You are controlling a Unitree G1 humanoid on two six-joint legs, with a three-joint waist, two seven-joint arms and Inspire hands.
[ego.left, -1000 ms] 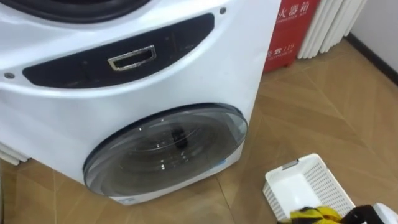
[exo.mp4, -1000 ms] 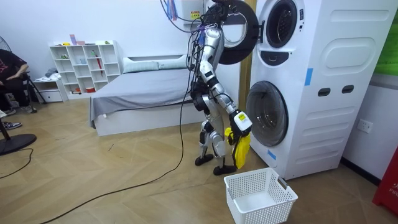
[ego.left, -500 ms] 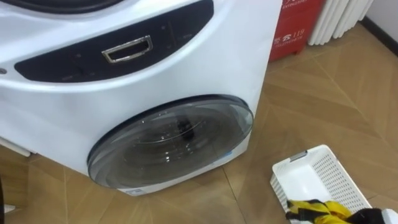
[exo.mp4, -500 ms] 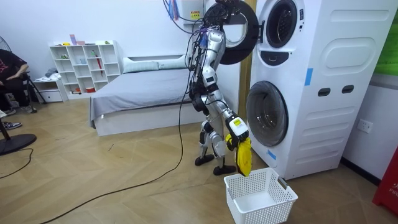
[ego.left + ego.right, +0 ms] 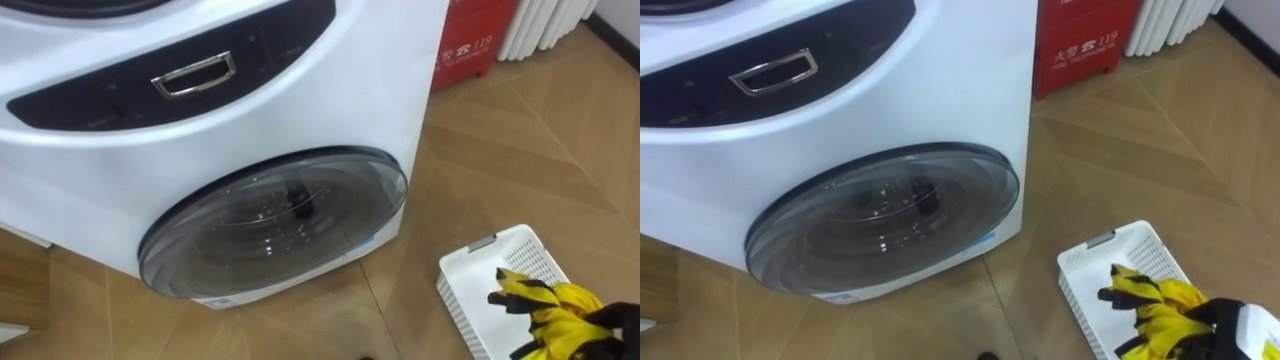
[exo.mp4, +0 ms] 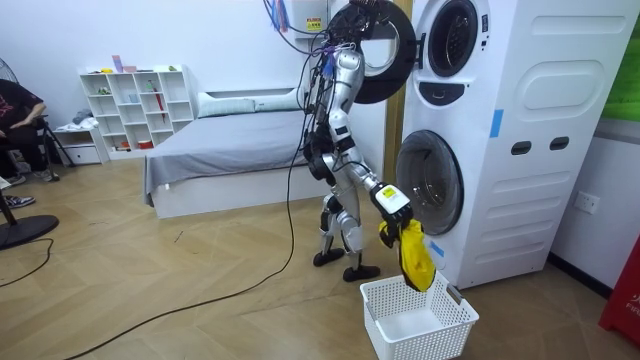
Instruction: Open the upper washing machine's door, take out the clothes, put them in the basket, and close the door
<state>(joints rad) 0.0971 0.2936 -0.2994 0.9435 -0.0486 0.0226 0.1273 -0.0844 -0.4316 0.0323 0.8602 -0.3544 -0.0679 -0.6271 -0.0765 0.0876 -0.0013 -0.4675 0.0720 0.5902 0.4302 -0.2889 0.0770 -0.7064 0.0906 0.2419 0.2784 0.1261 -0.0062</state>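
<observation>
Right hand (image 5: 1225,318) fingers curled round yellow garment (image 5: 1150,300), over basket (image 5: 1080,262).

The robot is slim, built of silver-grey metal segments with black joints and dark feet. A tangle of red, blue and black wires rises from its shoulders, and a dark cable trails from it across the floor. Its right hand (image 5: 1218,316) is black, with a white tag at the back.
</observation>
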